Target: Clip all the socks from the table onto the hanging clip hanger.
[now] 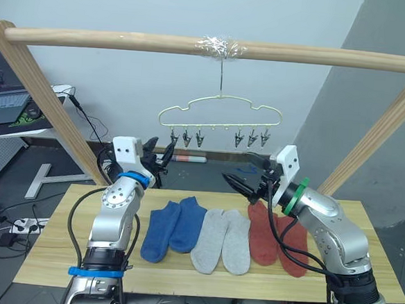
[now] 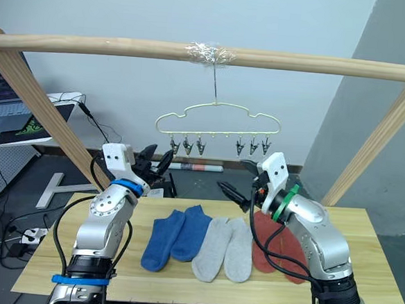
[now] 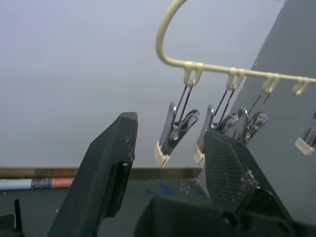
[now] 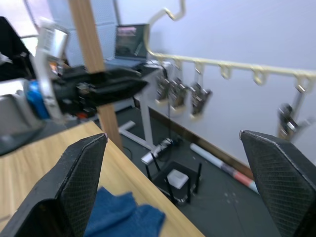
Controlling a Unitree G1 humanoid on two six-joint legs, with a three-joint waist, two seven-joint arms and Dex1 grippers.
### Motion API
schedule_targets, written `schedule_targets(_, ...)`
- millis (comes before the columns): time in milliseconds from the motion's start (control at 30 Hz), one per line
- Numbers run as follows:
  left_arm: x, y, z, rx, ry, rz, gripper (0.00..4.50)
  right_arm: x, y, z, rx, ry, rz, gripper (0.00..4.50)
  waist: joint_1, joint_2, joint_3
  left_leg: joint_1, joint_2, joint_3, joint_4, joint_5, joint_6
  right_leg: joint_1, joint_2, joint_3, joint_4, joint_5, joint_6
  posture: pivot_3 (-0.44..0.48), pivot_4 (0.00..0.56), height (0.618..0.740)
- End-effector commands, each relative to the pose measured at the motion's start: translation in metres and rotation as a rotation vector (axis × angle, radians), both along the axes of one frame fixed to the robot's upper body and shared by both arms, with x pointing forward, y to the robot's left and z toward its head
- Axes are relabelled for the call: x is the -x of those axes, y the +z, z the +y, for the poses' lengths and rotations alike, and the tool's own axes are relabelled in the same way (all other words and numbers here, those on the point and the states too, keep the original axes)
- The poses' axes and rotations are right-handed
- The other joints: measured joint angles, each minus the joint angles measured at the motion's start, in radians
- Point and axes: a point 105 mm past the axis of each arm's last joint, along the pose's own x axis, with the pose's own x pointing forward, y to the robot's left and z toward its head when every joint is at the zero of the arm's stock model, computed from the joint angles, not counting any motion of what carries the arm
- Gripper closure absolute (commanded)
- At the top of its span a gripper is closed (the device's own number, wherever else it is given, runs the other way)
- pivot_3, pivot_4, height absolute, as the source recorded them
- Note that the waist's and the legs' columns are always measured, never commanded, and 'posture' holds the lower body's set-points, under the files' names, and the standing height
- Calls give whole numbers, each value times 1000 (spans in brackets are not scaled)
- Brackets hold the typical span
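Blue, grey and red socks [image 1: 221, 238] all lay flat on table [image 1: 49, 252]; none clipped to hanger [image 1: 220, 111]. Left gripper [image 1: 159, 156] and right gripper [image 1: 245, 172] raised, left part open, right spread wide, both empty. Nothing picked yet; next likely called for moving left gripper toward the hanger's clips.

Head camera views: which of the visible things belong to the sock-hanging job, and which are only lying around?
Job:
blue socks
grey socks
red socks
clip hanger
table

Lying about:
laptop
power strip
wooden beam
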Motion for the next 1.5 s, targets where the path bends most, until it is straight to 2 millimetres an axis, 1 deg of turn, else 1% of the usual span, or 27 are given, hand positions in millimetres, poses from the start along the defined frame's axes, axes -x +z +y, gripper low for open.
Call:
schedule_targets(33,-1,7,-1,-16,4,-45,2042,7,16,7,-28,52,-47,0,0,0,0,0,0,0,0,0,0,0,0,0,0,0,0,-57,91,740)
schedule_targets(200,-5,7,1,-28,27,-57,2042,12,13,11,9,101,-63,0,-1,0,0,0,0,0,0,0,0,0,0,0,0,0,0,-56,90,740)
schedule_targets(467,-16,14,-3,-28,39,-90,2042,10,17,13,19,110,-85,0,-1,0,0,0,0,0,2,0,0,0,0,0,1,1,1,-62,86,740)
schedule_targets(667,-22,12,-4,-54,32,-85,2042,10,21,13,12,108,-97,0,-2,0,0,0,0,0,3,0,0,0,0,0,1,1,1,-69,84,740)
schedule_targets(767,-24,12,-2,-74,49,-91,2042,9,25,12,7,104,-106,0,-3,0,0,0,-1,0,3,0,0,0,0,0,1,1,1,-81,87,740)
schedule_targets(1233,-29,16,-6,-71,38,-104,2042,9,29,12,2,103,-108,0,-4,0,0,-1,-1,0,6,0,0,0,0,0,3,1,1,-85,95,740)
schedule_targets(1500,-31,18,-6,-102,37,-114,2042,9,30,11,0,99,-106,0,-4,-1,0,-1,-2,0,15,0,1,-1,-1,1,13,1,1,-91,98,740)
